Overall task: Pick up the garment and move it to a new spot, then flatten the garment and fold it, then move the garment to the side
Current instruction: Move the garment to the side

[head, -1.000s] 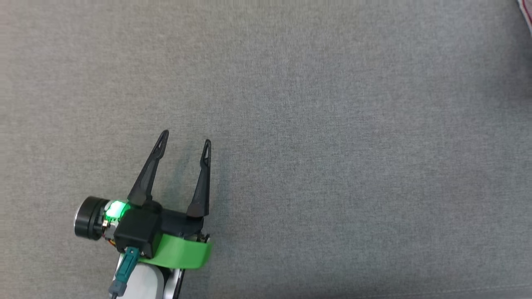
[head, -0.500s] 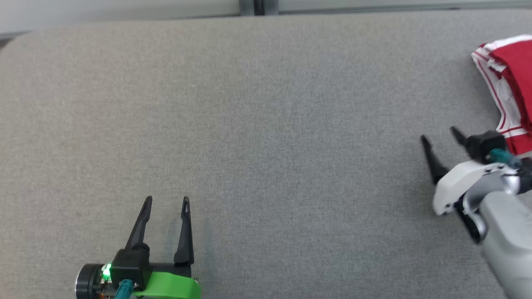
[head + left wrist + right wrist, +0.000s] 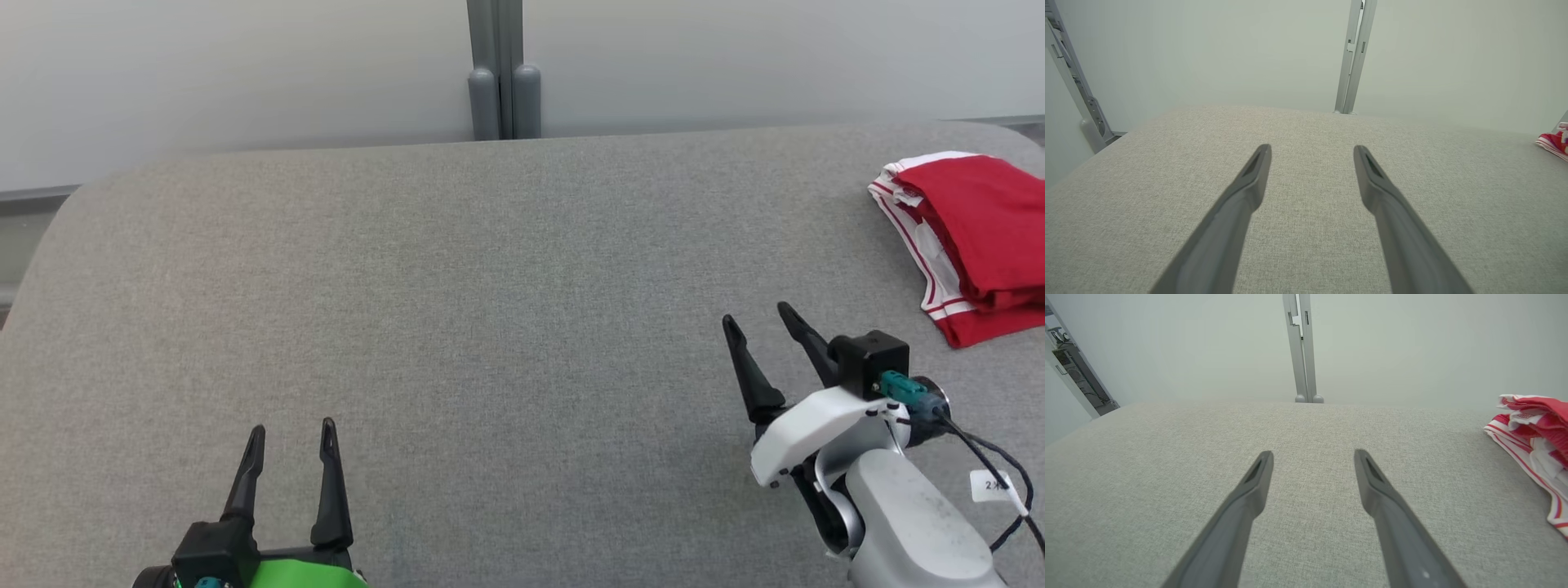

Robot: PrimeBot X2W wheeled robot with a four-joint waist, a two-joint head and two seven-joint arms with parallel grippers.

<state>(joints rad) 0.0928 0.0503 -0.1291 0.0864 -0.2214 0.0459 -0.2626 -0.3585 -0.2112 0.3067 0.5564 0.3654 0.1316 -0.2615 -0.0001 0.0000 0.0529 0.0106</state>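
Head view gives me the folded red garment (image 3: pixel 976 237), trimmed in white with red stripes, lying at the far right of the grey padded surface (image 3: pixel 490 310). It sits close to the rounded back corner and runs off the picture's right edge. My right gripper (image 3: pixel 755 314) is near it, on the side toward the middle and clear of the cloth, with its two dark fingers spread and pinching nothing. My left gripper (image 3: pixel 292 425) is at the lower left, well apart from the garment, fingers also spread with only grey fabric between them. Neither set of fingertips touches the surface. Behind the padding stands a pale wall with a grey upright post (image 3: pixel 504 82) at its middle. Through the right wrist view I see the garment's stacked layers, striped hem lowest. The left wrist view catches a red sliver of it at the right edge.
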